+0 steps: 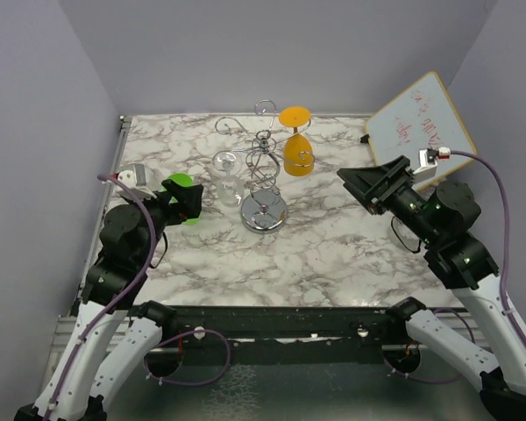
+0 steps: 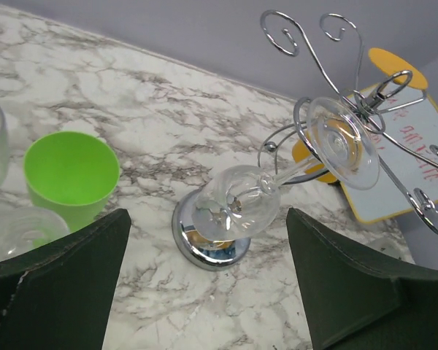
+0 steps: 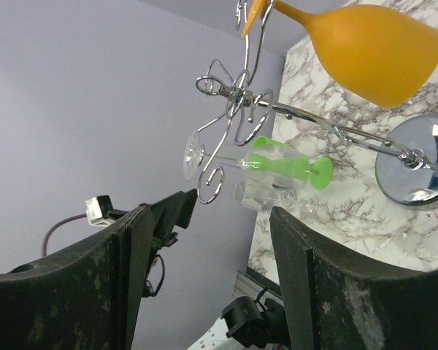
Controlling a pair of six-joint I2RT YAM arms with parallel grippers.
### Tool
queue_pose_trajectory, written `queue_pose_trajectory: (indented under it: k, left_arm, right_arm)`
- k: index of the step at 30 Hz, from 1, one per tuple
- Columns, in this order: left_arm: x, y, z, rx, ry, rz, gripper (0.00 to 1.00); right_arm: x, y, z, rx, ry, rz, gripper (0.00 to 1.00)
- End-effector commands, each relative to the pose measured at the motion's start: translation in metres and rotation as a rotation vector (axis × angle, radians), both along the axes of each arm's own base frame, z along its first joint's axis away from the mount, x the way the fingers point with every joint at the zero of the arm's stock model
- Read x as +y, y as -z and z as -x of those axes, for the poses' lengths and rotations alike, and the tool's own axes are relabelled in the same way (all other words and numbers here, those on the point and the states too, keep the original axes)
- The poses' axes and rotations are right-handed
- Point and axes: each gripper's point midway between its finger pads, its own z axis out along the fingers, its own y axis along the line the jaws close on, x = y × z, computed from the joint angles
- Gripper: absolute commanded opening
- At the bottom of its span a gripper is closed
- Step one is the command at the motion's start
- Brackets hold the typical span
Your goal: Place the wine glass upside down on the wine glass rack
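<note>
Wine glass: we see the clear wine glass (image 2: 237,205) hanging upside down. Its round foot is caught in a scroll arm on the left side of the rack, and its bowl hangs mouth down, clear of the table.
Wine glass rack: the chrome wine glass rack (image 1: 263,167) stands near the middle of the table on its mirrored disc base (image 1: 264,214).
Orange glass: an orange glass (image 1: 296,151) hangs upside down on the rack's far right side.
Green cup: we find a green cup (image 2: 71,175) upright on the marble, left of the rack and just beside the left fingers.
Left gripper: the left gripper (image 1: 191,200) faces the rack with its fingers spread wide. It grips nothing and is apart from the wine glass.
Right gripper: the right gripper (image 1: 368,186) sits right of the rack, well apart from it. Its fingers are wide and empty.
Whiteboard: a whiteboard (image 1: 418,123) with red writing lies tilted at the far right corner.
Table: the table (image 1: 333,254) has a white marble pattern.
</note>
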Motion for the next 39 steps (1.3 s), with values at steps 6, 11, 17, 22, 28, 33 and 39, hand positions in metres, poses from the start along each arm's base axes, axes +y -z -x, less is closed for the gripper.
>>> queue_pose_trajectory:
  k: [6,11,17,22,28,33,39]
  left_arm:
    - [0.055,0.045,0.027,0.418,-0.234,-0.221,0.73]
    - [0.063,0.074,0.019,0.518,-0.291,-0.301,0.76]
    - [0.073,0.091,0.004,0.555,-0.37,-0.363,0.56]
    - [0.069,0.094,-0.014,0.543,-0.371,-0.378,0.48]
    - [0.069,0.114,-0.025,0.566,-0.386,-0.403,0.42]
    - [0.07,0.145,-0.028,0.617,-0.386,-0.404,0.4]
    - [0.066,0.149,-0.027,0.624,-0.341,-0.401,0.21]
  right_arm:
    - [-0.017,0.031,0.013,0.071,0.046,0.096,0.64]
    - [-0.024,0.042,0.024,0.11,0.045,0.155,0.62]
    - [-0.028,0.058,0.033,0.142,0.05,0.133,0.59]
    - [-0.021,0.064,0.032,0.173,0.018,0.139,0.56]
    - [-0.02,0.069,0.03,0.197,0.015,0.147,0.55]
    - [-0.017,0.077,0.028,0.224,0.01,0.152,0.52]
    - [-0.013,0.079,0.028,0.24,-0.012,0.152,0.48]
